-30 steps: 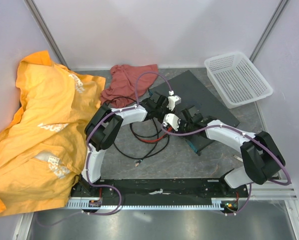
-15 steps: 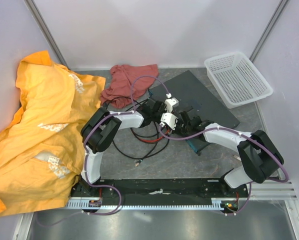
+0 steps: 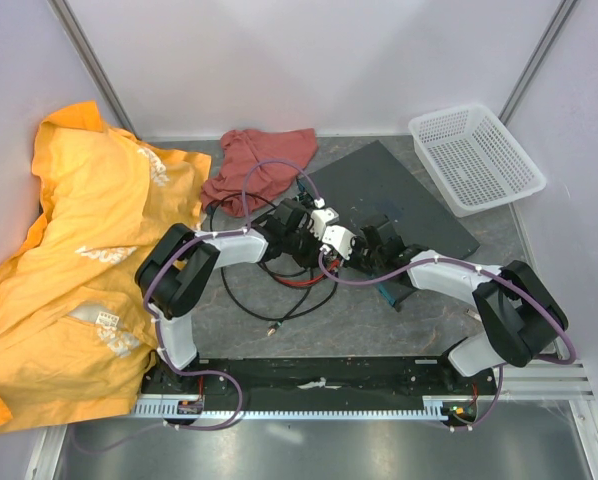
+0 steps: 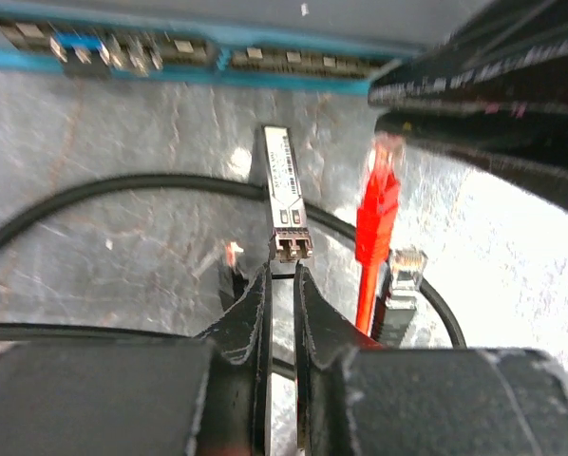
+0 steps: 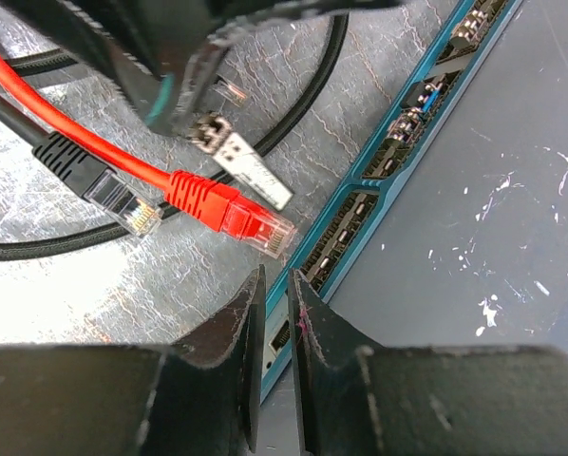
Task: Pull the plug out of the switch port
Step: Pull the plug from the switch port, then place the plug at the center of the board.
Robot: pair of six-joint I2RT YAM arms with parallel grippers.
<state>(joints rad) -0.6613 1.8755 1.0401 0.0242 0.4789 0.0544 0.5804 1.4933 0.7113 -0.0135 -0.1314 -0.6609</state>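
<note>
the left gripper (image 4: 282, 274) is pinched shut on the near end of the plug (image 4: 284, 195), a small silver module held out of the switch (image 4: 265, 59), its tip near the teal port edge. the right gripper (image 5: 276, 283), fingers almost together and empty, sits over that edge. a red cable (image 4: 377, 204) lies beside the plug.
</note>
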